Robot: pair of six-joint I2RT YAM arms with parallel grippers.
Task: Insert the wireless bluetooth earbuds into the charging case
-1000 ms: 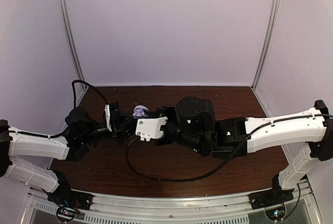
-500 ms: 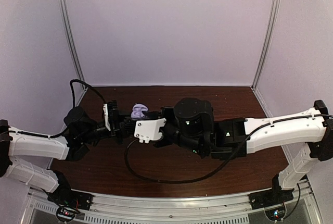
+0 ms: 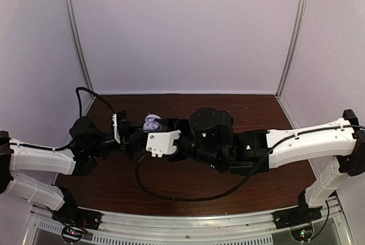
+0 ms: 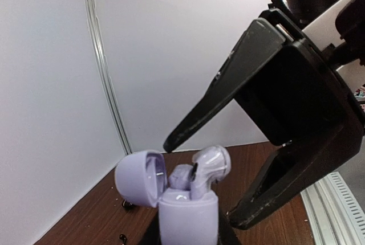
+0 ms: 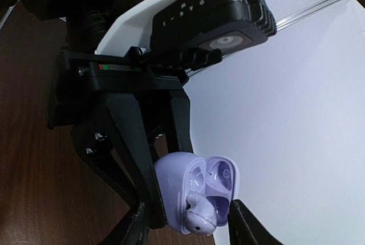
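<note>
Found lid-open case [image 4: 187, 217] clenched in left gripper [image 3: 141, 133] with pale earbud [image 4: 210, 167] standing upright in it, apparently not yet pressed home, right gripper [image 4: 201, 183] released with jaws parted either side of earbud; judged insertion nearly complete, final seating outstanding.

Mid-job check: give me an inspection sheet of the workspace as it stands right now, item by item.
Surface: dark wooden table.
Job's things: lilac charging case, lid open; one pale earbud stands in it, its top above the rim. I cannot tell whether it is fully seated. No other earbuds seen.
Clutter: small dark specks on the table near the case.
Grippers: left gripper shut on the charging case; right gripper open, fingers spread either side of the earbud.
Cables: black cable loops over the table in front of the grippers.
Surroundings: pale walls, metal frame posts.
</note>
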